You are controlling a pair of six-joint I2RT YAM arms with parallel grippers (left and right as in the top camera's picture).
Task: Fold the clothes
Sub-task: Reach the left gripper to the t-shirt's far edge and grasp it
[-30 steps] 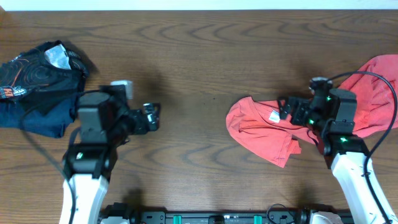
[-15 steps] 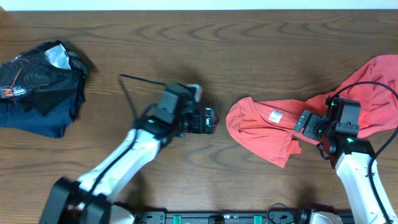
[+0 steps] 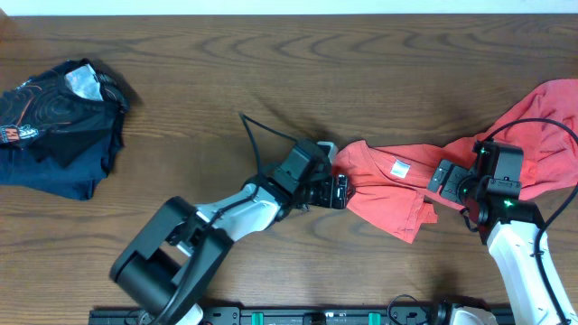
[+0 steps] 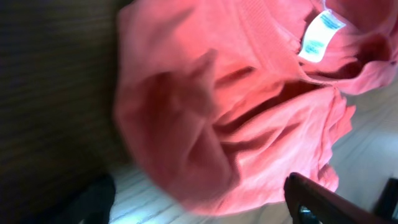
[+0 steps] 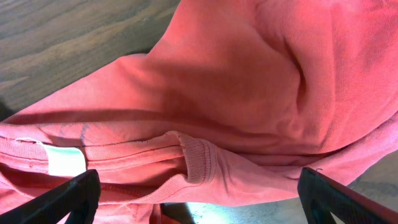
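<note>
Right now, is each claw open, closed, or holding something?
Left claw: open at the red T-shirt's edge, gripping nothing.
Right claw: open over the T-shirt.

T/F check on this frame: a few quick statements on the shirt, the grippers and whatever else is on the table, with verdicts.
1. The shirt lies spread flat. False: it is bunched and creased.
2. Its white neck tag is showing. True.
3. The left gripper is at the dark garment. False: it is at the shirt's edge, and the dark garment lies far off to the side, untouched.
4. The right gripper is open over the shirt. True.
</note>
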